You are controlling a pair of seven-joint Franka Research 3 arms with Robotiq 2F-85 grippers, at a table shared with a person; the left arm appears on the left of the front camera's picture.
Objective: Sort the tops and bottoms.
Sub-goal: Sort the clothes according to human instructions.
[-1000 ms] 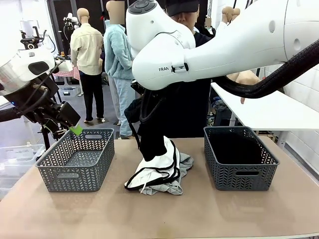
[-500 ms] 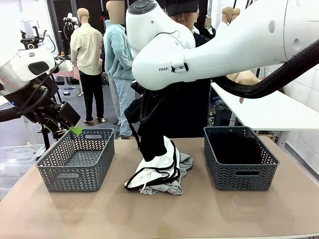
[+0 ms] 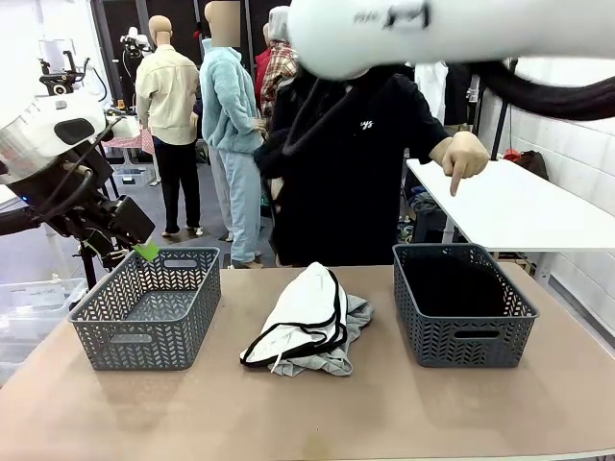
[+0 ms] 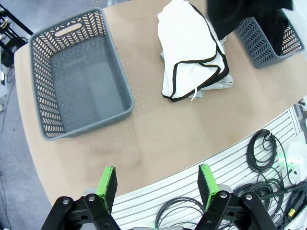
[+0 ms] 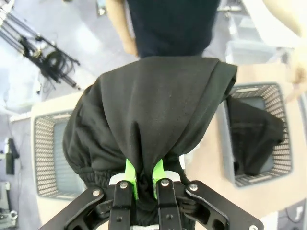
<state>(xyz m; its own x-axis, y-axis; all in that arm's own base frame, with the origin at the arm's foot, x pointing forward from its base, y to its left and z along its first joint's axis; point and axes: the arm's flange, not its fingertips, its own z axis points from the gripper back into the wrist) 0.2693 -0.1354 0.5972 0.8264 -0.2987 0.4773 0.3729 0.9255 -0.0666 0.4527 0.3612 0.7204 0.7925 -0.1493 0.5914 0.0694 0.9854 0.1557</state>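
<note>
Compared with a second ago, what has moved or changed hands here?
The right gripper, shut on the black garment, has risen and lifted it clear of the white black-trimmed garment, which it hung down against before. Unchanged: that white garment; the left gripper, open by the left basket; the right basket; the person's hand pointing down toward it.

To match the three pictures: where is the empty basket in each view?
Front view: empty basket at left on the table.
Left wrist view: empty basket at upper left.
Right wrist view: empty basket at left edge, partly behind the black cloth.
Shared landmark: the other basket, on the opposite side in every view.
</note>
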